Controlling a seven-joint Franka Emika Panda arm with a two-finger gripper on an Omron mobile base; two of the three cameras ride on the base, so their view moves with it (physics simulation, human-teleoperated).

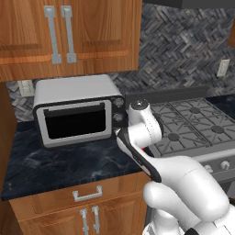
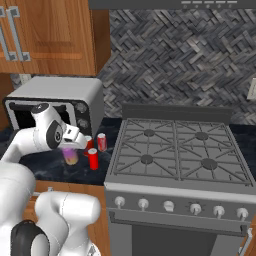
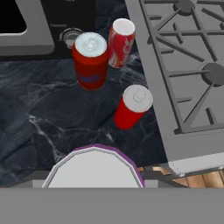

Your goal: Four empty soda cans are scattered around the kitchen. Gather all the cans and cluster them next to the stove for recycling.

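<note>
While gripped, purple can (image 3: pixel 94 168) upright, axis vertical.

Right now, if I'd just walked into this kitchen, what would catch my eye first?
Probably the white robot arm bending over the black counter, its gripper holding a pale purple can by its top. Just beyond it, three red cans stand upright in a small huddle between the silver toaster oven and the stove.
</note>
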